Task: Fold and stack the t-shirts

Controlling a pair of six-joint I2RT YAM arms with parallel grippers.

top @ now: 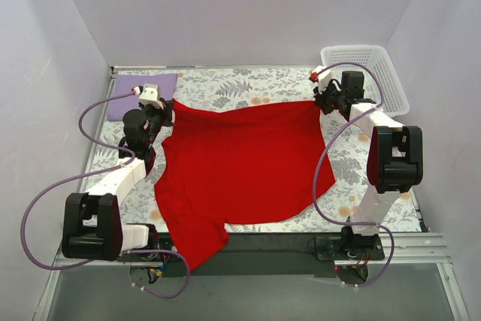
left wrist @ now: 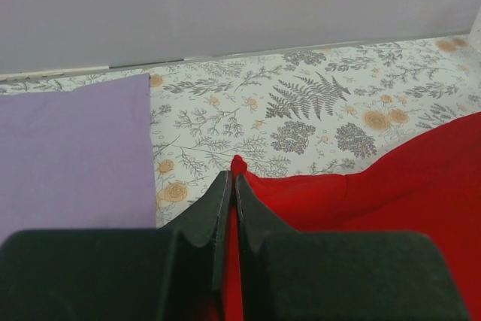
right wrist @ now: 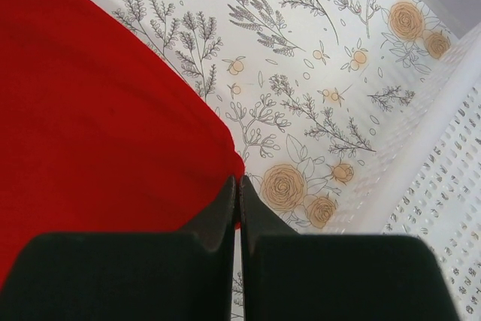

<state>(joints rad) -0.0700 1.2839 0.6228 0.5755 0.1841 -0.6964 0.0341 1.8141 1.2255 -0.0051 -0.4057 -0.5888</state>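
While the left hand (left wrist: 232, 186) and right hand (right wrist: 239, 186) each clench a far corner, the red t-shirt (top: 240, 163) spreads between them

**Pinched cloth hiding between fingers**

Near the table's far-left corner, the left gripper (left wrist: 231, 184) is swallowing a bit of the red shirt (left wrist: 361, 208). The right gripper (right wrist: 237, 186) is doing likewise near the far-right corner. The left wrist view is cutting off the purple cloth (left wrist: 68, 155), and the right wrist view is cropping the white basket (right wrist: 436, 186).

The floral table (top: 225, 84) bears a spread red t-shirt (top: 240, 163), a purple cloth (top: 126, 99) and a white basket (top: 391, 73).
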